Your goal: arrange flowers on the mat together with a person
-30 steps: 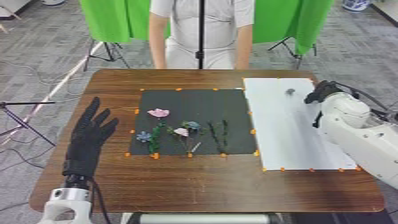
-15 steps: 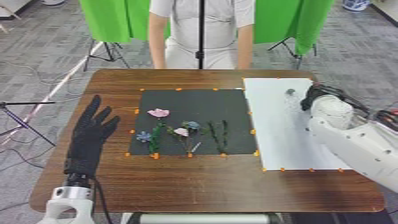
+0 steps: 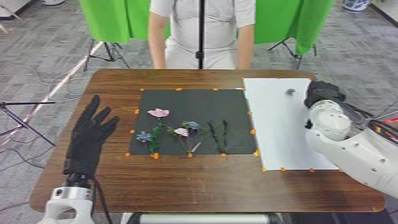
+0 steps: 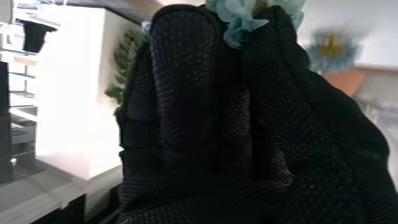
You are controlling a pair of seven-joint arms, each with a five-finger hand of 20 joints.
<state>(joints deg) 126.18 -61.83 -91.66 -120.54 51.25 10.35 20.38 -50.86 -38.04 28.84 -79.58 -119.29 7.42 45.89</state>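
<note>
Flowers lie abreast on the mat, likely for display, left hand straight-fingered beside it; right hand grasps a blue flower.

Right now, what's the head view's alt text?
Pink and blue flowers and green sprigs lie on a black mat on a wooden table. A robot's open left hand is left of them, its right hand near the far right corner of a white sheet.

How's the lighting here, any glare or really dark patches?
Head view: fairly even light, the white paper sheet standing out brightest against the brown wooden table. Right wrist view: a broad white surface washed out almost blank, the right hand in black fabric very dark, especially between its folds.
</note>
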